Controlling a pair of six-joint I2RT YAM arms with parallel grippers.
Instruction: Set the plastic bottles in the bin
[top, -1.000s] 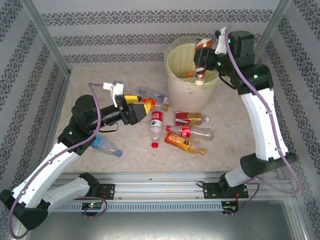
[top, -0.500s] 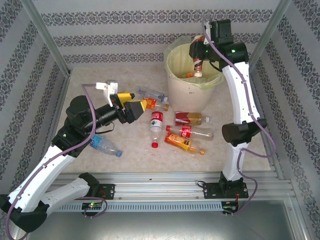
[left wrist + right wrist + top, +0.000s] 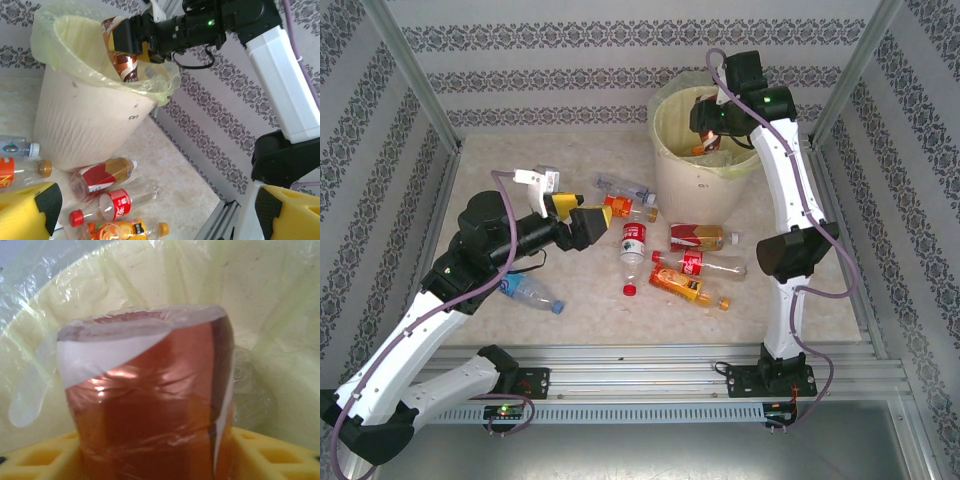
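Note:
The bin (image 3: pixel 700 185) stands at the back right, a cream bucket with a pale yellow-green liner. My right gripper (image 3: pixel 708 122) hangs over its mouth, opening around a brown-labelled plastic bottle (image 3: pixel 150 410) that points down into the liner (image 3: pixel 250 300). From the left wrist view, that bottle (image 3: pixel 125 67) dips inside the bin's rim (image 3: pixel 65 55) under the right gripper (image 3: pixel 131 42). My left gripper (image 3: pixel 598 222) is open and empty at mid-table, above the loose bottles. Several bottles lie on the table: orange-labelled (image 3: pixel 625 207), red-labelled (image 3: pixel 633 245), a cola bottle (image 3: pixel 702 264) and a blue-labelled one (image 3: pixel 532 291).
More bottles lie by the bin's foot: a red-labelled tea bottle (image 3: pixel 102 175), the cola bottle (image 3: pixel 117 202) and an orange juice bottle (image 3: pixel 120 231). Patterned walls and metal posts close in the table. The front rail (image 3: pixel 640 375) carries both arm bases.
My right arm has swung left and brought the brown-labelled bottle down over the bin's mouth. My left gripper has drifted a little to the left, still open.

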